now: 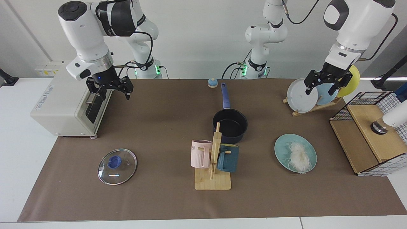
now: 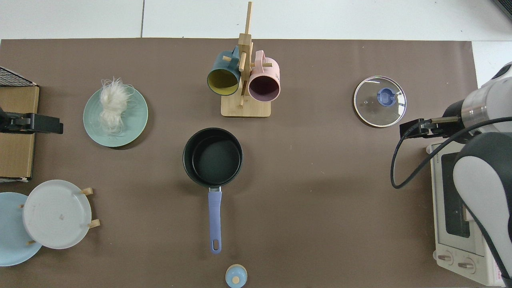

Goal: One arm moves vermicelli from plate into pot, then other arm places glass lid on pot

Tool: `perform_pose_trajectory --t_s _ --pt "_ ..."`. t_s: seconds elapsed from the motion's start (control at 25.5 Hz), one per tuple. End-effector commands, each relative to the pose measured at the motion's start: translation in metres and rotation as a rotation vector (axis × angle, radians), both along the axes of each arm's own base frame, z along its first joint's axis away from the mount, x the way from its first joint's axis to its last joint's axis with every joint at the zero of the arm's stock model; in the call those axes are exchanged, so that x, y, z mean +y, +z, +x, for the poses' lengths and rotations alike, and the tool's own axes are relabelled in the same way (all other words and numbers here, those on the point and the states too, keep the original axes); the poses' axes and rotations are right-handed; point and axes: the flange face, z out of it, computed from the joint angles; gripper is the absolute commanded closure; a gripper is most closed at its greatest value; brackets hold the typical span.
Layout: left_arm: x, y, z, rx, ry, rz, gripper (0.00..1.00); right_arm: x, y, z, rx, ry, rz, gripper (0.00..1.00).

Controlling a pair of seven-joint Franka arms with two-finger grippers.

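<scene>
Top view: pot (image 2: 213, 157) mid-mat, vermicelli (image 2: 113, 105) overhangs plate (image 2: 132, 120) rim

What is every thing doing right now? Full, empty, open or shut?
vermicelli: heaped on the plate
pot: empty, uncovered
glass lid: flat on table, knob up
left hand: open, empty, raised before plate rack
right hand: open, empty, raised beside oven

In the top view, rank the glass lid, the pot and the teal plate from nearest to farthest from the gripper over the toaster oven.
That is the right gripper, hanging open.
1. Glass lid: just beside it, flat on the mat.
2. Pot: mid-table, empty.
3. Teal plate: far end, holding the vermicelli.
</scene>
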Motion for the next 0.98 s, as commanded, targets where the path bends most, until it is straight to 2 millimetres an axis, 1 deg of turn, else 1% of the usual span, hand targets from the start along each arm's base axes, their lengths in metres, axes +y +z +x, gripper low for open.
perform_pose_trajectory --t_s 0.0,0.43,0.55,0.63,0.75,0.82,0.86,0.94 --pt "0.004 -0.002 -0.003 -0.002 0.002 0.009 0.00 -0.002 0.002 -0.003 -0.013 -0.014 0.004 0.01" --pt "0.004 -0.001 -0.001 -0.008 0.002 0.011 0.00 -0.003 0.002 -0.003 -0.013 -0.017 0.004 0.01" --pt "0.004 -0.002 -0.001 -0.007 0.002 0.011 0.00 -0.006 0.003 -0.001 -0.018 -0.023 0.006 0.01" --pt "0.004 -0.002 -0.001 -0.007 0.002 0.011 0.00 -0.013 0.008 -0.001 -0.026 -0.032 0.004 0.01" --pt "0.004 -0.002 0.000 -0.013 0.002 0.011 0.00 -0.015 0.007 0.000 -0.023 -0.035 0.004 0.01" --pt "0.005 -0.001 0.004 -0.033 0.004 0.014 0.00 -0.019 0.009 0.001 -0.024 -0.040 0.006 0.01" --pt "0.005 -0.004 0.010 -0.047 0.003 0.012 0.00 -0.020 0.012 0.003 -0.030 -0.042 0.007 0.01" --pt "0.004 -0.007 0.019 -0.071 -0.007 0.013 0.00 -0.028 0.014 0.014 -0.036 -0.057 0.005 0.01"
